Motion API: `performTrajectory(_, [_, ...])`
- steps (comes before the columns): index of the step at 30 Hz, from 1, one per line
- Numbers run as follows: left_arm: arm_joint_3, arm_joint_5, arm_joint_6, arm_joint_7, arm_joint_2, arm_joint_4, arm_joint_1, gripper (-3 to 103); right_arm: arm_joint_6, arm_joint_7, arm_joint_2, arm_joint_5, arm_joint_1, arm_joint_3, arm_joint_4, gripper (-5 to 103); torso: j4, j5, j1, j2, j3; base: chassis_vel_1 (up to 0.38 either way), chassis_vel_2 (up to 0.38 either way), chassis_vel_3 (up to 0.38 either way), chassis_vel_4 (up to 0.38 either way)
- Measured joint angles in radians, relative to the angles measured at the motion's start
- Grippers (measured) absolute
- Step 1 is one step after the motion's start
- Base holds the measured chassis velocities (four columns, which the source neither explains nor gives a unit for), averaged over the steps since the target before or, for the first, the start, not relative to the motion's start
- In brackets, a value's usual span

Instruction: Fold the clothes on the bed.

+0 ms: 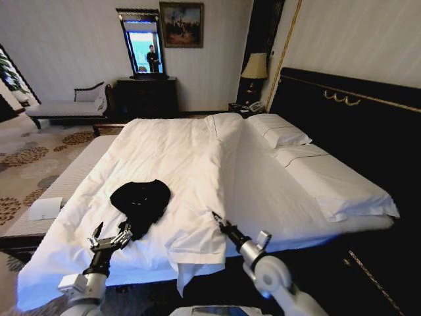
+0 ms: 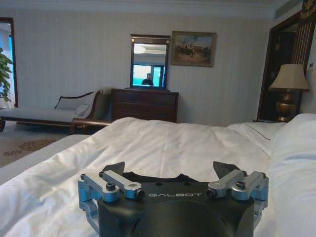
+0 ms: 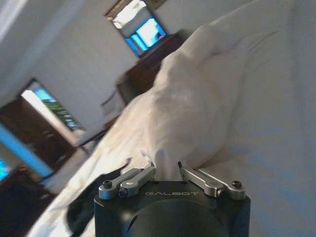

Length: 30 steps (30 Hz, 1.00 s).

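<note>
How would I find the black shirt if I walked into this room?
Look at the big bed with the white duvet. Near its foot end, just ahead of the robot's left tool, lies the crumpled black T-shirt. It is the one dark lump on all that white bedding.

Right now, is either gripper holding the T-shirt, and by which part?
Neither gripper holds it. The left gripper is open just short of the crumpled black T-shirt; the right gripper pinches the edge of the duvet.
</note>
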Motion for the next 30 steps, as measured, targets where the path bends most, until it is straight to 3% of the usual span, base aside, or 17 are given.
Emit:
performTrajectory(3, [0.000,-0.004,-0.001,0.000,0.001,0.000,-0.001,100,-0.041,0.072,-0.030,0.046,-0.006,0.060,0.032,2,0.0000,0.0000,0.000,0.000,0.000,0.000,0.000,0.000,0.000])
performTrajectory(4, [0.000,-0.006,-0.003,0.000,0.001,0.000,-0.001,100,-0.064,0.133,-0.046,0.081,-0.006,0.094,0.050,2,0.0000,0.0000,0.000,0.000,0.000,0.000,0.000,0.000,0.000])
performTrajectory(7, [0.000,-0.008,-0.004,0.000,0.002,0.000,-0.002,100,-0.081,0.188,-0.056,0.108,-0.005,0.123,0.062,2,0.0001,0.0001,0.000,0.000,0.000,0.000,0.000,0.000,0.000])
performTrajectory(8, [0.001,-0.011,-0.005,0.000,0.002,-0.001,-0.003,100,-0.104,0.263,-0.060,0.135,-0.002,0.168,0.077,2,0.0001,-0.0001,0.000,0.000,0.000,0.000,0.000,0.000,0.000])
performTrajectory(14, [0.000,-0.025,-0.006,0.000,0.004,-0.010,-0.005,100,-0.132,0.412,-0.025,0.129,-0.014,0.282,0.091,2,0.0000,0.0001,0.000,0.000,0.000,0.000,0.000,0.000,0.000])
performTrajectory(19, [0.006,-0.026,-0.005,0.000,0.003,-0.019,-0.009,100,-0.104,0.432,0.010,0.062,-0.031,0.402,0.041,2,-0.0001,0.0001,0.000,0.000,0.000,0.000,0.000,0.000,0.000])
performTrajectory(30, [0.007,-0.026,-0.003,-0.001,0.002,-0.042,-0.002,100,-0.067,0.473,0.085,0.026,-0.058,0.607,-0.019,2,0.0000,-0.0001,0.000,0.000,0.000,0.000,0.000,0.000,0.000])
